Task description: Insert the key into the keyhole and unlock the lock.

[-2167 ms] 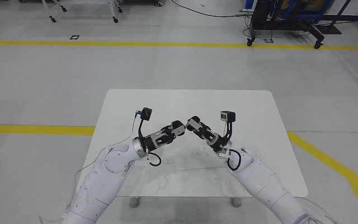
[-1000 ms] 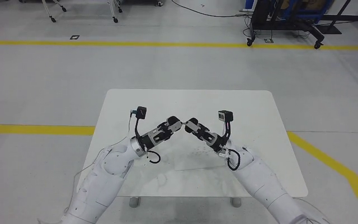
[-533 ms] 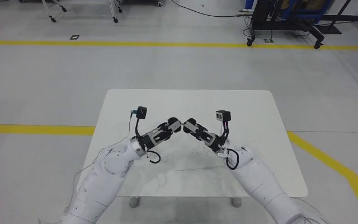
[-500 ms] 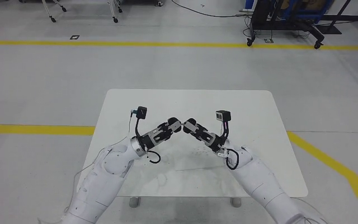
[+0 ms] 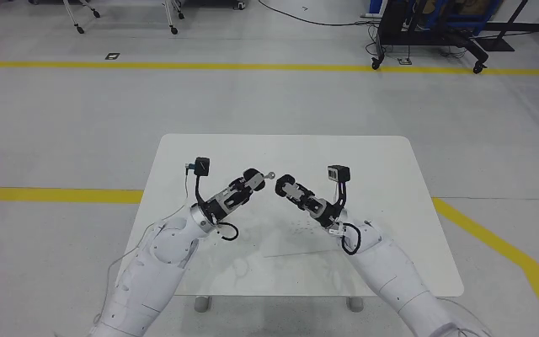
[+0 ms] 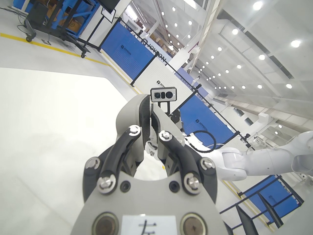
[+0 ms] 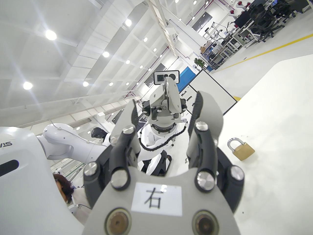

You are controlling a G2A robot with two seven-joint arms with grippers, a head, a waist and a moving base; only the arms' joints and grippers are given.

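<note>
A brass padlock [image 7: 240, 149] with a silver shackle lies on the white table [image 7: 276, 113], beside my right gripper [image 7: 165, 113] and a little below it. That gripper stands open with nothing between its fingers and points at my left gripper [image 7: 166, 91]. My left gripper [image 6: 149, 112] is held above the table with its fingers pressed together on a thin metal strip, which looks like the key [image 7: 166, 84]. From above, the left gripper [image 5: 255, 178] and the right gripper [image 5: 280, 183] face each other over the table's middle, a short gap apart.
The white table [image 5: 370, 160] has bare room on all sides of the arms. A person [image 7: 64, 189] stands behind the robot, away from the task's things. Racks and carts stand on the floor far beyond the table.
The two grippers were tip to tip; the left one has drawn back to the left and away, opening a gap. The padlock now lies on the table.
</note>
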